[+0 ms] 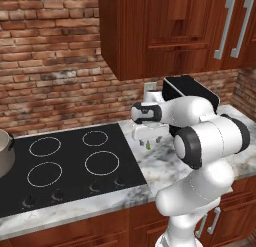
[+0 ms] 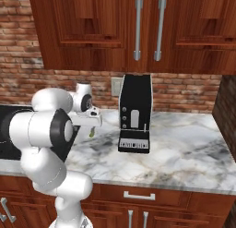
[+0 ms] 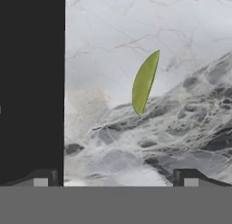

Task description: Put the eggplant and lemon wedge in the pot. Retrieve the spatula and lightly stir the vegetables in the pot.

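Note:
The lemon wedge [image 3: 145, 82] is a thin yellow-green sliver lying on the marble counter just right of the cooktop; it also shows as a small green speck [image 1: 148, 146] [image 2: 91, 133]. My gripper [image 1: 149, 141] [image 2: 91, 128] [image 3: 115, 181] hangs right above it, pointing down and open. Its two fingertips [image 3: 41, 180] stand far apart with nothing between them. The wedge lies ahead of the jaws, nearer the right tip. The pot [image 1: 4, 153] shows only as a beige-grey side at the far left edge, on the cooktop. The eggplant and the spatula are out of view.
The black cooktop [image 1: 75, 161] [image 3: 31, 82] with four ring burners lies left of the wedge. A black coffee machine [image 1: 192, 91] [image 2: 135, 114] stands on the marble counter [image 2: 184, 144] against the brick wall. Wooden cabinets [image 2: 138, 28] hang overhead.

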